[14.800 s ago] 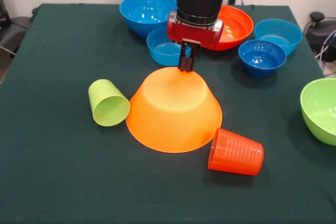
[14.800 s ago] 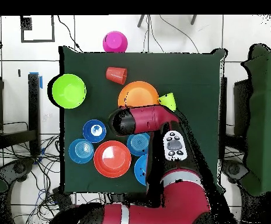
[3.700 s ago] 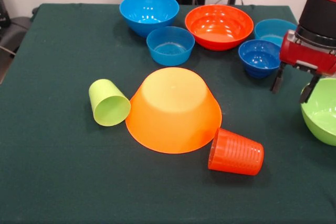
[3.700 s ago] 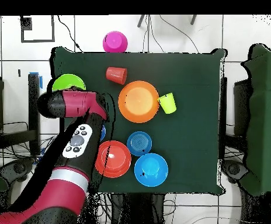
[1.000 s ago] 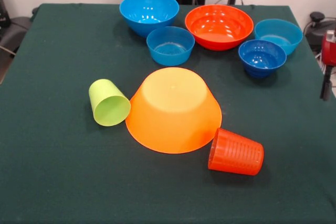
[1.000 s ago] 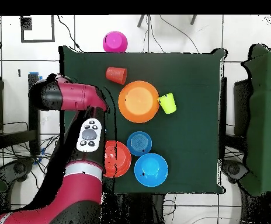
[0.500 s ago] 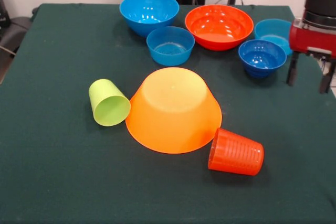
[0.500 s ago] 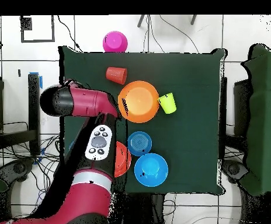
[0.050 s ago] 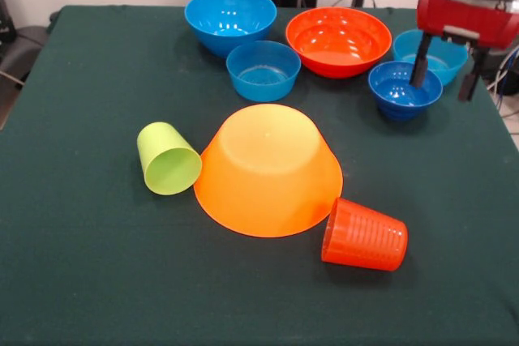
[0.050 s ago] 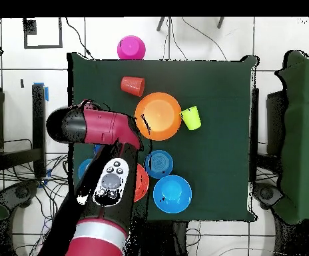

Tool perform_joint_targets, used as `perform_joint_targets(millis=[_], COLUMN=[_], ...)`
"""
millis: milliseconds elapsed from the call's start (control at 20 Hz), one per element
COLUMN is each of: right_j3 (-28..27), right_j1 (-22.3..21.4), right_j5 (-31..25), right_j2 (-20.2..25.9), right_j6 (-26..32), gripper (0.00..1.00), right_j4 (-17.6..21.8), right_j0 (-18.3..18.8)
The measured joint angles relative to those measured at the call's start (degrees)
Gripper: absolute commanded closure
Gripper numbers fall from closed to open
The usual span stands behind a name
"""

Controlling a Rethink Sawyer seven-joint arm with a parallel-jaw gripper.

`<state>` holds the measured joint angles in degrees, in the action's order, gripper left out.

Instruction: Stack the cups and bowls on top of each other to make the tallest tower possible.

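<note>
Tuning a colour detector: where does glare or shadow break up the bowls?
Front view: white highlights streak the red-orange bowl and the large blue bowl; the upturned light-orange bowl shades darker toward its rim. Overhead view: the arm hides some bowls.

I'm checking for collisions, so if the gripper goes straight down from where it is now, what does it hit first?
Probably the bare table: the open gripper hangs over it, nearer the front camera than the dark blue bowl, fingers pointing down. Depth is unclear.
</note>
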<state>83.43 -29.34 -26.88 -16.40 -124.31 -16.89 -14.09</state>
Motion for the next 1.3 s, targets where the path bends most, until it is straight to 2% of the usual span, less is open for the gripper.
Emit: perform_joint_targets(millis=[200, 400, 500, 600, 650, 750, 850, 1000, 1300], right_j3=[1.2, 2.3, 3.3, 3.9, 5.1, 6.0, 7.9, 10.1, 14.4], right_j1=[-1.2, -1.5, -1.1, -0.7, -0.3, -0.3, -0.7, -1.3, -2.1], right_j5=[-1.0, -1.4, -1.7, -2.0, -2.2, -2.2, -2.2, -2.2, -1.1], right_j2=[-2.2, -6.7, -11.1, -13.5, -16.7, -17.9, -19.4, -20.1, -20.2], right_j6=[0.0, -1.3, -5.0, -8.0, -13.3, -16.3, -21.9, -25.8, -26.8], gripper=[0.00, 0.00, 0.00, 0.00, 0.00, 0.00, 0.00, 0.00, 0.00], right_j4=[0.0, -0.4, -2.1, -3.3, -4.9, -5.6, -6.3, -6.3, -6.2], right_j0=[-2.1, -6.4, -10.6, -13.0, -16.2, -17.5, -18.9, -18.7, -15.5])
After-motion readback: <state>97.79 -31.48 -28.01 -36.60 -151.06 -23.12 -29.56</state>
